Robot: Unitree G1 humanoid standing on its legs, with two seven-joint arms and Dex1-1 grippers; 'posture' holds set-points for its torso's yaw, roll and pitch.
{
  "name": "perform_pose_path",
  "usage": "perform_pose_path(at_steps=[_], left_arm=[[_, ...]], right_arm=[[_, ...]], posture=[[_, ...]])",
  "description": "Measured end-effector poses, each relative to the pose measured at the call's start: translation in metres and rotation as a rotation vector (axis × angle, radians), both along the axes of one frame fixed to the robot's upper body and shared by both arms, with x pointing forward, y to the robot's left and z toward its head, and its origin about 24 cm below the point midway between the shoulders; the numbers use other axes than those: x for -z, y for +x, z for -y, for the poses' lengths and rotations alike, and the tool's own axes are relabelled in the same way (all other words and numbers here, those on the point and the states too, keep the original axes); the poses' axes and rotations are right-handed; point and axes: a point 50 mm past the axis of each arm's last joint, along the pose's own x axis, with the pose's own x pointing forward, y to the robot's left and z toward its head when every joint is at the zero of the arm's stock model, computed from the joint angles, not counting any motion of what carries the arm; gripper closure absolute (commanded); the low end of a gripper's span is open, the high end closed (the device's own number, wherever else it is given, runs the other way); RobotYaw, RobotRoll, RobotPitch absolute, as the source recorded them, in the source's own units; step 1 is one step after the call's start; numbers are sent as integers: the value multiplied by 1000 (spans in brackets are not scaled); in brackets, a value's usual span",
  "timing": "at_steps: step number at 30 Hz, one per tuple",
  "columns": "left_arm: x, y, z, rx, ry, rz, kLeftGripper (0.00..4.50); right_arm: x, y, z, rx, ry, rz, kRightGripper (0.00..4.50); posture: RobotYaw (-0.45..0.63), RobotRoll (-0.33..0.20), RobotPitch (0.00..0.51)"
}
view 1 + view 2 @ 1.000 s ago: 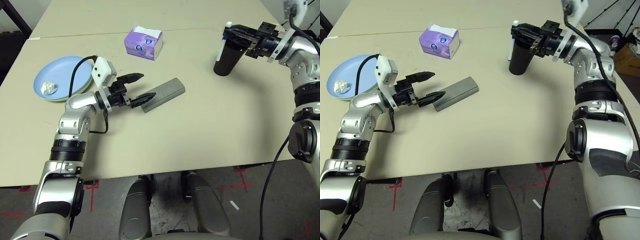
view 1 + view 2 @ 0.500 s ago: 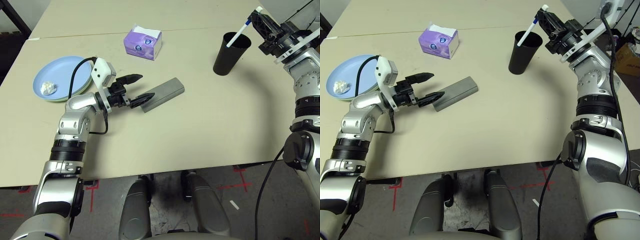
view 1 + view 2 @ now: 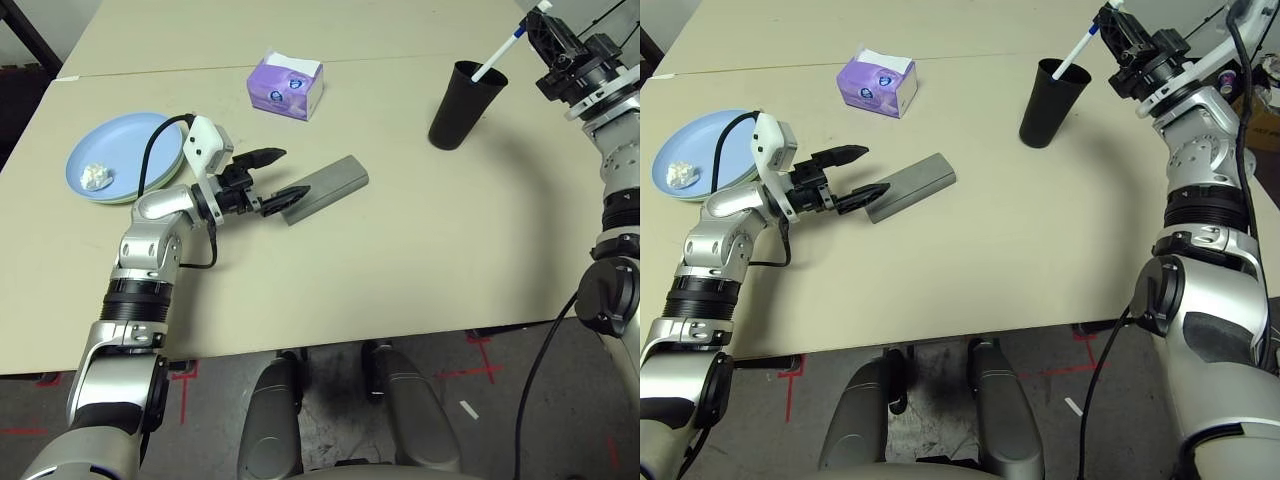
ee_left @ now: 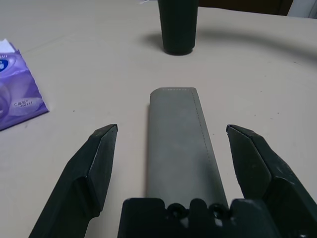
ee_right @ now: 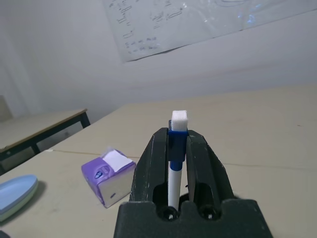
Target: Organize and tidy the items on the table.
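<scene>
My left gripper stands open, its two fingers either side of the near end of the grey glasses case, which lies flat on the table. Along that gripper's fingers the case runs straight between them. My right gripper is shut on a white pen with a blue cap, held up at the far right. The pen slants down and its lower end sits at the mouth of the upright black cup. A light blue plate stacked on a light green one holds the crumpled white tissue.
A purple tissue pack stands at the back between the plates and the cup. A seam in the tabletop runs behind it. The table's front edge lies just below my left elbow.
My right gripper, with the pen, has swung from over the cup up and to the right, tilting the pen. The left arm and case have not moved.
</scene>
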Motion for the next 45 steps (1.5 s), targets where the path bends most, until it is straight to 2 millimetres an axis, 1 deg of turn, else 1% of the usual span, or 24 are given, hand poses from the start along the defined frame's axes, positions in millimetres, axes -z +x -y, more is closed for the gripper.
perform_pose_path(at_steps=[4, 8, 11, 16, 24, 28, 30, 34, 44, 45], left_arm=[[0, 0, 0, -1, 1, 1, 0], [1, 1, -1, -3, 1, 2, 0], [-2, 2, 0, -1, 1, 10, 0], [-4, 2, 1, 2, 0, 21, 0], [-4, 2, 1, 2, 0, 21, 0], [-4, 2, 1, 3, 0, 21, 0], [-4, 2, 1, 3, 0, 21, 0], [-4, 2, 1, 5, 1, 20, 0], [-4, 2, 1, 8, 4, 19, 0], [-4, 2, 1, 8, 5, 18, 0]], right_arm=[[-6, -1, -5, -38, -12, 12, 4173], [-12, -4, -15, -114, -45, 14, 4173], [-16, -6, -19, -141, -53, 26, 4173], [-17, -7, -17, -134, -55, 28, 4173], [-23, -9, -5, -67, -66, 57, 4173], [-22, -8, 2, -3, -89, 54, 4173], [-20, -6, 5, 53, -147, 47, 4173], [-9, -1, 6, 126, -208, 18, 4173], [5, 9, -8, 140, -254, -15, 4173], [6, 9, -9, 144, -266, -20, 3823]], posture=[[-70, 0, 164], [-75, 0, 165], [-77, 0, 164], [-78, 0, 165], [-75, 0, 165], [-75, 0, 168], [-75, 0, 170], [-74, 0, 173], [-63, 0, 174], [-62, 0, 175]])
